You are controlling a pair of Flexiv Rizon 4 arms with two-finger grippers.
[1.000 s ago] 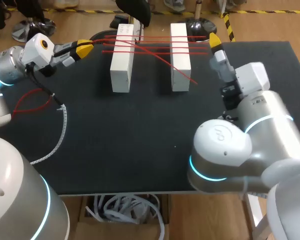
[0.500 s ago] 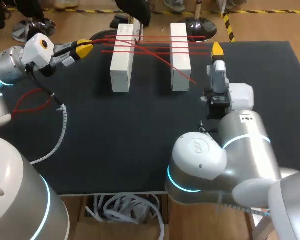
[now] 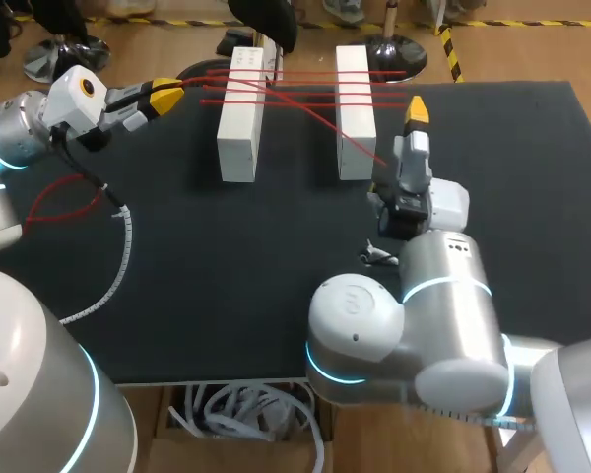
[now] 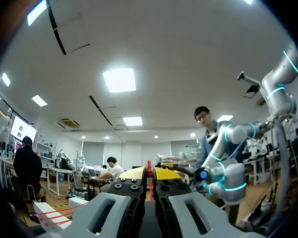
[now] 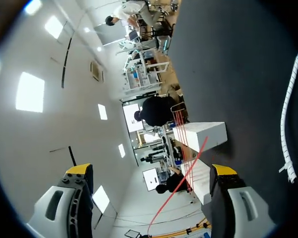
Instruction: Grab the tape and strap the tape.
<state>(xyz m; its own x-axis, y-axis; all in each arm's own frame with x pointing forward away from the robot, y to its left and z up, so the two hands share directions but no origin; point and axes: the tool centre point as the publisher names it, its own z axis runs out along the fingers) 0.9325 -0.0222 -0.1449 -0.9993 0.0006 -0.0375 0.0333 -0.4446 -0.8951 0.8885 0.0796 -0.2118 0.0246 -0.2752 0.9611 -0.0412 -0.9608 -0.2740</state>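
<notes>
Well, the left pincer (image 3: pixel 166 96) sits in the upper left of the head view, just past the far left corner of the black surface (image 3: pixel 227 286). It is clenched on the end of the red tape (image 3: pixel 305 83). In its own wrist view a thin red strip stands pinched upright between the two yellow tips, which are pressed close together. From just short of the left block, several separate red strands run nearly level toward the right of the frame. These lie over the tops of the left block (image 3: pixel 240 133) and the right block (image 3: pixel 355 118), two white blocks standing apart in the upper middle. One more strand slants down from the left pincer over the left block, crosses the right block and ends in the air near the right pincer. The right pincer (image 3: pixel 415 110) is just to the right of the right block, pointing toward the top of the frame. It is released: its wrist view shows the fingers spread wide with nothing touching them. The slanted strand and both blocks show ahead of it, between the fingers. At the left of the head view a white spiral cord (image 3: pixel 124 246) lies on the surface, with a loop of red wire (image 3: pixel 49 202) beside it near the left arm.
</notes>
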